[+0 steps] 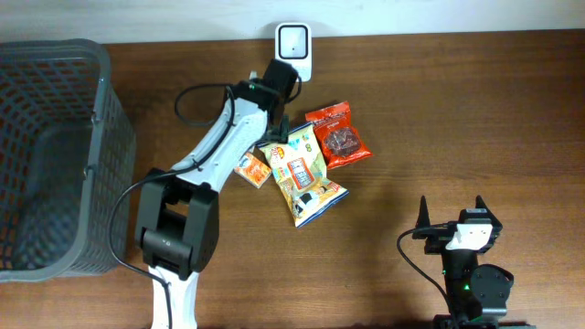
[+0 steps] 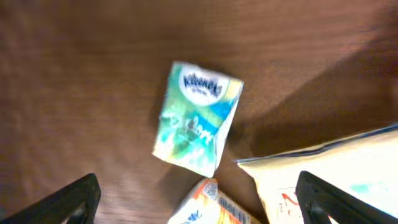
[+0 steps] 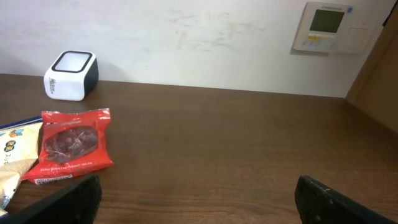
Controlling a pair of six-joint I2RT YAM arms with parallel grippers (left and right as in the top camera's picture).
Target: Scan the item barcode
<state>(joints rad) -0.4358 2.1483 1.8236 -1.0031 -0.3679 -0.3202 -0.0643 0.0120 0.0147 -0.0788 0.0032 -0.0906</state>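
Left gripper [image 2: 196, 185] is spread wide over a tissue pack [image 2: 198, 118]; nothing is gripped. Right gripper [image 3: 198, 184] is likewise spread wide, empty.

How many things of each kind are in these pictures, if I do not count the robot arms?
Kleenex tissue pack: 1
Red snack pack: 1
Yellow snack bag: 1
Orange packet: 1
Barcode scanner: 1
Grey basket: 1
Total: 6
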